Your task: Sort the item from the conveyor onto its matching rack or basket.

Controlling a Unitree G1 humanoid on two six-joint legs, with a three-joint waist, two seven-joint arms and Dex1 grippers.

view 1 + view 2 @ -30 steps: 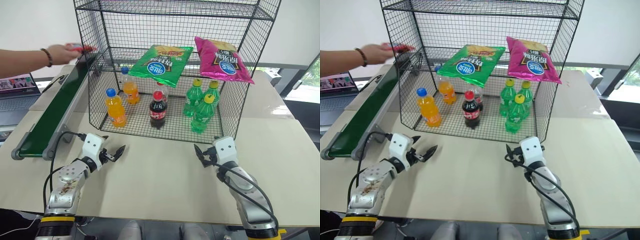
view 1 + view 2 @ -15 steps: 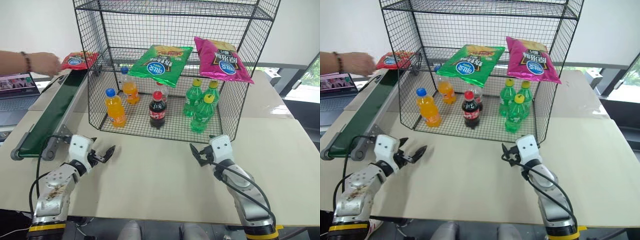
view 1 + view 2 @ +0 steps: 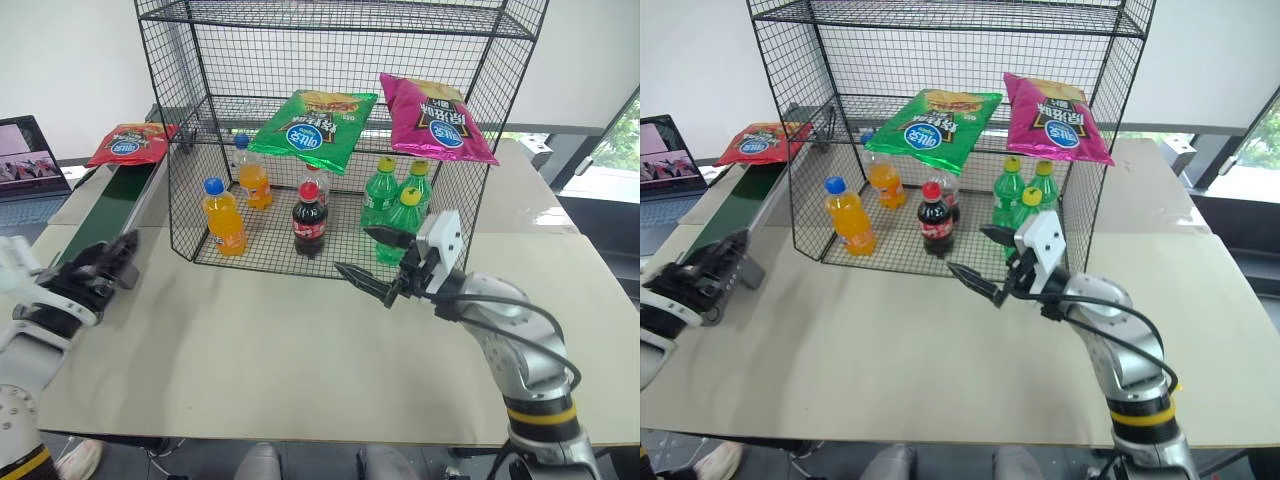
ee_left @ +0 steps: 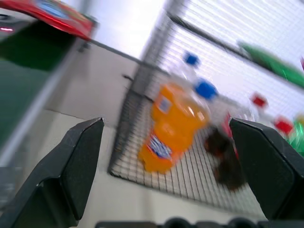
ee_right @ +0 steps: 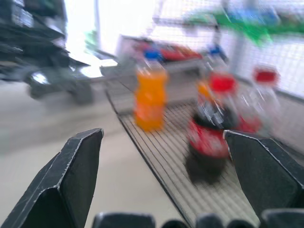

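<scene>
Red chip bag (image 3: 130, 143) with a blue-and-white logo on the dark green conveyor (image 3: 110, 205); green bag (image 3: 314, 127) and magenta bag (image 3: 434, 118) on the black wire rack (image 3: 225, 108); beige desk (image 3: 260, 350)

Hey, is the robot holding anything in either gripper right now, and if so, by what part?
Nothing is held. The left gripper and the right gripper are both open and empty; the flat red crinkly chip bag lies on the dark green conveyor belt.

I'm working in what looks like a robotics lab mock-up of a shop: a small conveyor (image 3: 110, 205), a wire shelving unit (image 3: 340, 110) stocked with soda bottles (image 3: 308, 215), a laptop (image 3: 35, 155), plain white walls.
</scene>
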